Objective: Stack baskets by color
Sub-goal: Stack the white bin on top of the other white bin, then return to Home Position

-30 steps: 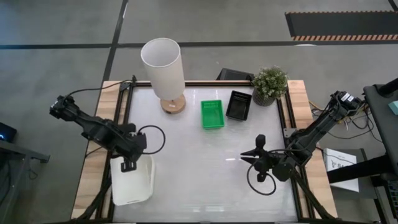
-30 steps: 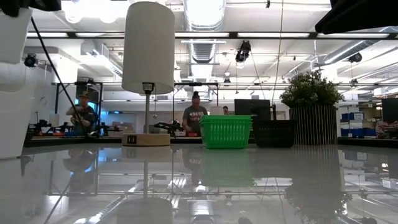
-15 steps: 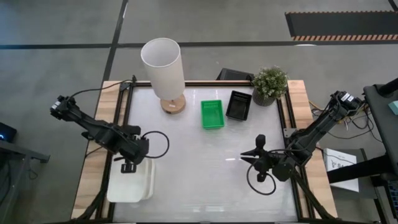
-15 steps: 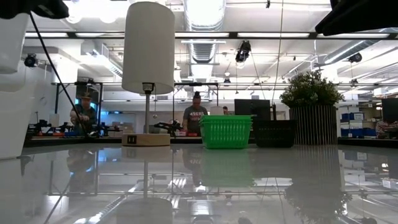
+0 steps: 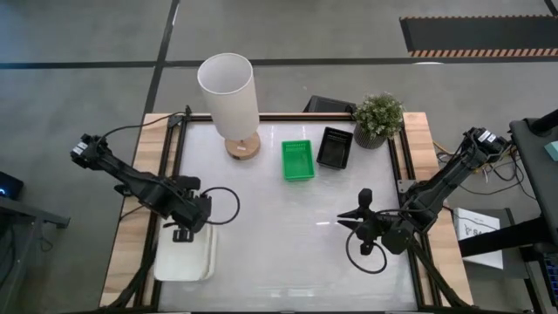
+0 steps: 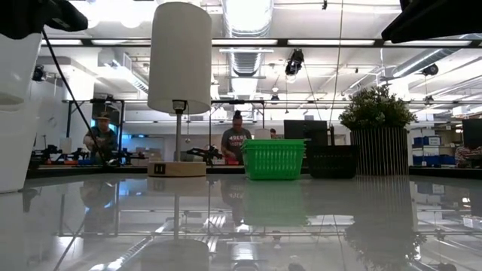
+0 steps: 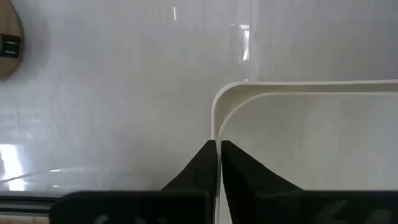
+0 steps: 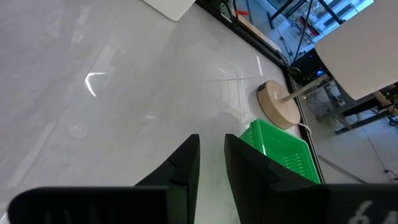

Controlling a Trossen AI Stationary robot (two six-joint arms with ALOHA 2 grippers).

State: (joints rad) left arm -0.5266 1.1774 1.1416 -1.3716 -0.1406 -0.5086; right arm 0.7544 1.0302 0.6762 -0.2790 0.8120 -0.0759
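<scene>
My left gripper (image 5: 183,234) points down over the table's near left part, shut on a white basket (image 5: 185,257) that reaches from it toward the near edge. In the low view this basket (image 6: 15,105) fills the left margin. A green basket (image 5: 297,160) and a black basket (image 5: 335,146) stand side by side on their bases on the far middle of the table. My right gripper (image 5: 353,209) hovers over the right middle of the table, its fingers (image 8: 186,162) a little apart with nothing between them. My left gripper pinches the white basket's wall at its rim (image 7: 215,127), close to a rounded corner (image 7: 229,90), with one finger inside the basket and one outside. The fingers come from above, pointing down. Whether the basket's underside touches the table cannot be told.
A tall white lamp (image 5: 228,96) on a round wooden foot stands at the far left, and a potted plant (image 5: 378,118) at the far right beside the black basket. The table's middle (image 5: 279,227) lies bare between the arms. People show in the room beyond.
My left gripper has sunk a little and rolled its wrist while staying shut on the white basket. The basket has come down with it and now shows shorter and flatter from above. My right arm has kept still.
</scene>
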